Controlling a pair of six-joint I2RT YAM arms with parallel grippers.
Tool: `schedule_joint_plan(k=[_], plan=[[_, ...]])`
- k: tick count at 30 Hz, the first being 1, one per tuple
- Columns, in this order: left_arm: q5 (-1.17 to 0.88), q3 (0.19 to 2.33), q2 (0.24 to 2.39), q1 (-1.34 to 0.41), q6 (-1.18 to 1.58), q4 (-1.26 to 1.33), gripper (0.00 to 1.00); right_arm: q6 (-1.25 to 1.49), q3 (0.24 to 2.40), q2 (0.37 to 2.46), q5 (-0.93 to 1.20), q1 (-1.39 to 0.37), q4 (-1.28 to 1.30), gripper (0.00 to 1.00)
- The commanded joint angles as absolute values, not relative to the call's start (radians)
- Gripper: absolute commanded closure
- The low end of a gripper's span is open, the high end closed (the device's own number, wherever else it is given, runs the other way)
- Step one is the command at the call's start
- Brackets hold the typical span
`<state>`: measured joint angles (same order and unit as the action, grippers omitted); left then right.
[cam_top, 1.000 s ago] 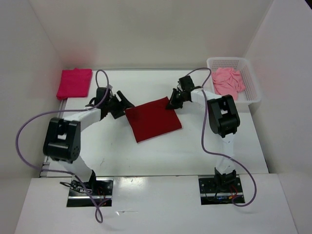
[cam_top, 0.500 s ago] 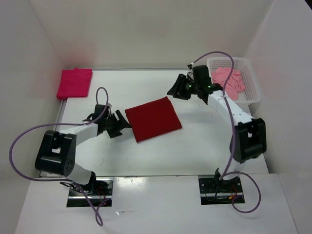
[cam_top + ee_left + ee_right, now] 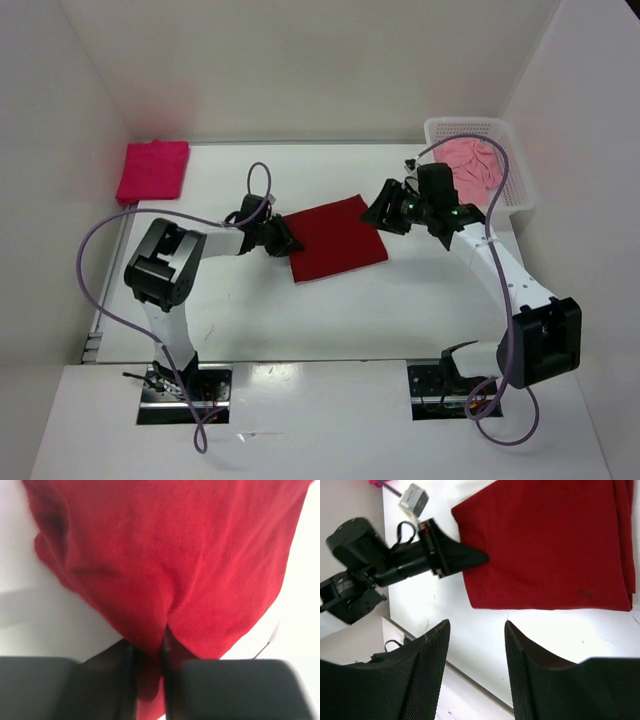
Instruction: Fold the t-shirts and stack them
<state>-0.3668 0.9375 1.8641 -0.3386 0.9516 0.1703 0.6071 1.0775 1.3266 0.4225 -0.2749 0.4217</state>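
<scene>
One step: stacking the folded dark red cloth t-shirt (image 3: 340,238).
Left end effector (image 3: 284,238): clamped on its edge (right end effector (image 3: 386,212) wide, empty).
Next, likely: drag onto folded magenta t-shirt (image 3: 153,170).

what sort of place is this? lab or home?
Most likely a lab robot test cell: white table boxed by bare white walls, left arm and right arm bolted at its near edge, plus a folded magenta shirt and mesh basket.
</scene>
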Motion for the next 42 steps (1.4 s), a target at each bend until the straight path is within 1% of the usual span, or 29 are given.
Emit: schedule_joint_plan(k=[1,3,4,7,8,10,12,15,17,19,20,21,22,23,24,25,26,28,29,30,31,33,34,36,37,38,40,41,42], plan=[[-0.359,1.076,1.924,-0.345,0.977,0.166,0.79,0.620,1.062,1.269,0.432,-0.250,0.419,0.46],[-0.359,1.188,1.933,-0.345,0.950,0.115,0.84,0.629,1.034,1.259,0.433,-0.226,0.419,0.46],[-0.359,1.303,1.946,-0.345,0.937,0.100,0.89,0.629,1.034,1.259,0.442,-0.216,0.419,0.46],[-0.379,1.452,1.985,-0.293,0.937,0.060,0.96,0.629,1.012,1.250,0.456,-0.178,0.419,0.46],[-0.388,1.560,2.006,-0.278,0.928,0.039,0.96,0.618,1.003,1.250,0.468,-0.164,0.419,0.46],[-0.388,1.664,2.026,-0.240,0.917,-0.010,0.97,0.607,1.003,1.250,0.468,-0.152,0.419,0.46],[-0.388,1.795,2.037,-0.174,0.894,-0.025,0.97,0.597,1.003,1.262,0.477,-0.152,0.428,0.46],[-0.428,1.926,2.060,-0.057,0.885,-0.087,0.97,0.588,1.012,1.273,0.486,-0.141,0.428,0.46],[-0.440,1.927,2.033,0.053,0.900,-0.077,0.97,0.578,1.032,1.302,0.509,-0.141,0.437,0.46],[-0.440,1.808,1.966,0.168,0.920,-0.013,0.97,0.569,1.041,1.312,0.518,-0.141,0.437,0.46],[-0.425,1.745,1.936,0.205,0.933,0.014,0.94,0.569,1.042,1.324,0.529,-0.141,0.437,0.46],[-0.407,1.679,1.909,0.242,0.951,0.055,0.85,0.569,1.042,1.333,0.543,-0.141,0.437,0.46],[-0.379,1.607,1.881,0.279,0.968,0.081,0.52,0.569,1.042,1.333,0.552,-0.141,0.437,0.46],[-0.370,1.438,1.821,0.346,0.988,0.142,0.35,0.569,1.042,1.345,0.563,-0.141,0.437,0.46],[-0.370,1.358,1.792,0.376,1.021,0.153,0.21,0.560,1.042,1.345,0.563,-0.141,0.437,0.46],[-0.358,1.286,1.739,0.400,1.022,0.163,0.04,0.560,1.051,1.354,0.563,-0.141,0.437,0.46],[-0.357,1.152,1.709,0.431,1.031,0.175,0.00,0.548,1.051,1.355,0.572,-0.141,0.437,0.46],[-0.336,1.038,1.596,0.442,1.031,0.166,0.00,0.535,1.051,1.377,0.572,-0.141,0.437,0.46],[-0.275,0.984,1.547,0.442,1.031,0.166,0.00,0.535,1.051,1.387,0.581,-0.141,0.437,0.46],[-0.241,0.880,1.493,0.442,1.045,0.166,0.00,0.526,1.060,1.397,0.581,-0.132,0.437,0.46],[-0.214,0.841,1.394,0.442,1.066,0.166,0.00,0.526,1.060,1.397,0.594,-0.132,0.437,0.46],[-0.140,0.812,1.317,0.442,1.075,0.108,0.00,0.517,1.051,1.397,0.594,-0.132,0.437,0.46],[-0.140,0.811,1.266,0.442,1.075,0.082,0.00,0.517,1.051,1.397,0.583,-0.132,0.437,0.46],[-0.193,0.831,1.266,0.442,1.063,0.048,0.00,0.508,1.060,1.407,0.565,-0.132,0.437,0.46],[-0.230,0.831,1.266,0.442,1.054,0.048,0.00,0.508,1.074,1.407,0.548,-0.132,0.437,0.49],[-0.294,0.821,1.266,0.442,1.054,0.048,0.00,0.508,1.100,1.407,0.529,-0.132,0.446,0.56],[-0.311,0.812,1.255,0.364,1.016,0.048,0.00,0.517,1.150,1.419,0.454,-0.132,0.446,0.70],[-0.311,0.811,1.240,0.282,0.993,0.034,0.00,0.532,1.172,1.434,0.424,-0.132,0.437,0.80],[-0.311,0.811,1.229,0.240,0.968,0.019,0.00,0.532,1.199,1.460,0.347,-0.132,0.437,0.85]])
